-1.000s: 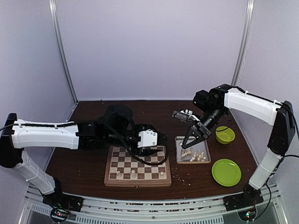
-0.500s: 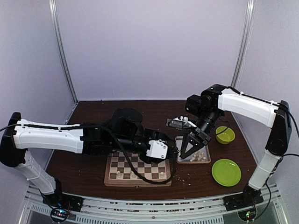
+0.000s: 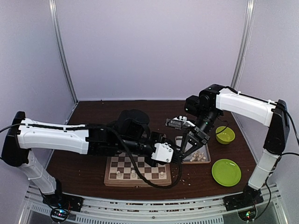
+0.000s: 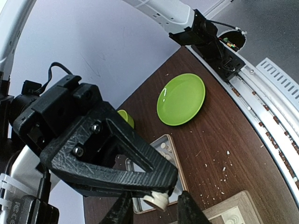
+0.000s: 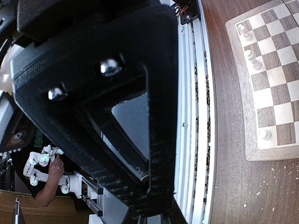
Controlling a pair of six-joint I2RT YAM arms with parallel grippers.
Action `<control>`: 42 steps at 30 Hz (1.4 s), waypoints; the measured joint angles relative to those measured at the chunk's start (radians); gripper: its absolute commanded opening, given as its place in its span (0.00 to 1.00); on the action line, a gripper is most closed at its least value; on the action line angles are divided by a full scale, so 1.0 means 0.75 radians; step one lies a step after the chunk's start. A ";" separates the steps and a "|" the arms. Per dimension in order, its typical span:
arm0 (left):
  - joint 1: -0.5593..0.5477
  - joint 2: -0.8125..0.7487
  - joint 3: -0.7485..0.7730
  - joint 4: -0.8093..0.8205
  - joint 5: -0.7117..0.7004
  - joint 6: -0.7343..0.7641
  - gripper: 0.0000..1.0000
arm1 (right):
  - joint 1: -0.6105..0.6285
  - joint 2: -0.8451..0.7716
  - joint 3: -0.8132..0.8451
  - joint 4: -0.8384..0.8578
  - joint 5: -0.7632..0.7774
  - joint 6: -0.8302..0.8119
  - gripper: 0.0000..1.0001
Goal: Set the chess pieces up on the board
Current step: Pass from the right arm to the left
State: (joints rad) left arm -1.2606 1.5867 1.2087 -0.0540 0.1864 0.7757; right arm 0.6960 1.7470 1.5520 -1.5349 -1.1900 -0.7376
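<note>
My right gripper is shut on a small cream-white chess piece, held by its tip above the table between the tray and the board. My left gripper is open, with one finger on each side of that piece and not touching it. The wooden chessboard lies at front centre with three cream pieces on its near row. They also show in the right wrist view. Several more cream pieces lie in the metal tray.
A green plate lies right of the tray and a green bowl behind it. Pale crumbs are scattered on the brown table. The metal rail runs along the table's near edge.
My left arm has swung right, off the board, to meet the right gripper. My right gripper has come a little toward the table's near edge with the piece.
</note>
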 measured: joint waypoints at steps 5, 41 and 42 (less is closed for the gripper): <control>0.000 0.012 0.015 0.001 0.001 -0.013 0.28 | -0.001 0.000 -0.001 -0.010 0.001 0.001 0.06; 0.254 0.156 -0.301 0.581 -0.204 -0.845 0.15 | -0.381 0.043 0.210 0.178 0.124 0.226 1.00; 0.258 0.162 -0.307 0.598 -0.210 -0.894 0.15 | -0.386 -0.006 0.168 0.276 0.211 0.285 1.00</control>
State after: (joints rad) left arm -1.0672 1.7084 0.9783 0.3946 0.0292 0.1051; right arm 0.4068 1.7428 1.6779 -1.3277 -1.0317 -0.5240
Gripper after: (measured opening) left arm 0.135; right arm 0.995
